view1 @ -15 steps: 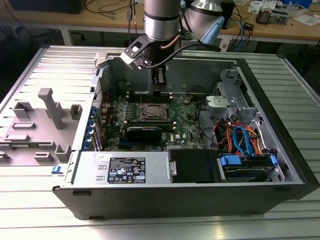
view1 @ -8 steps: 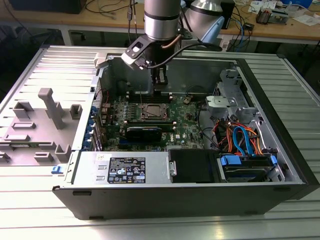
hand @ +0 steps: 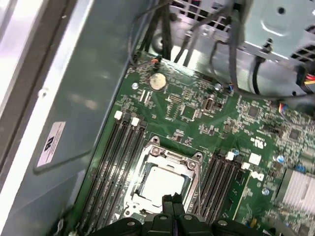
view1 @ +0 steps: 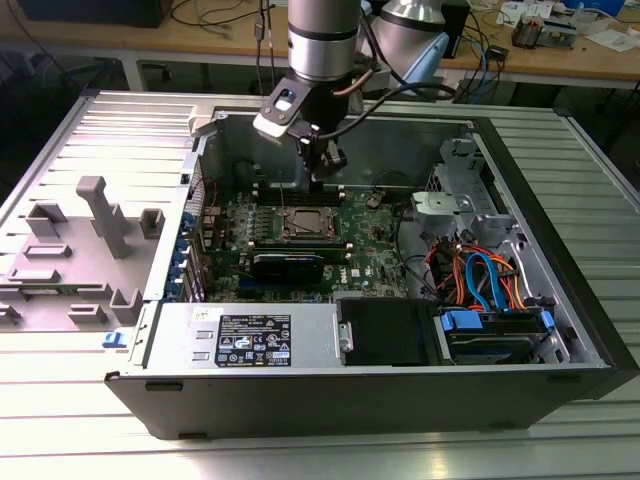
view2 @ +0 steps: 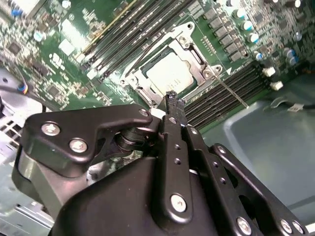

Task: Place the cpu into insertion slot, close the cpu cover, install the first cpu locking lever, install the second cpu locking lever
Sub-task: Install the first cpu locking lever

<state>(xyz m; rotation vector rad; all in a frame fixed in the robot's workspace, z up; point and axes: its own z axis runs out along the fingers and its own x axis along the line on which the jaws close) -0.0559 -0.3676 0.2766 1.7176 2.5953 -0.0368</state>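
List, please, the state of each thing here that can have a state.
cpu, seated flat
cpu cover, closed down around the cpu
locking lever, seems raised, not latched
gripper, shut, holding nothing
computer case, open, side panel off

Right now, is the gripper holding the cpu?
No, in the first wrist view the cpu lies in the insertion slot; the gripper is shut, empty.
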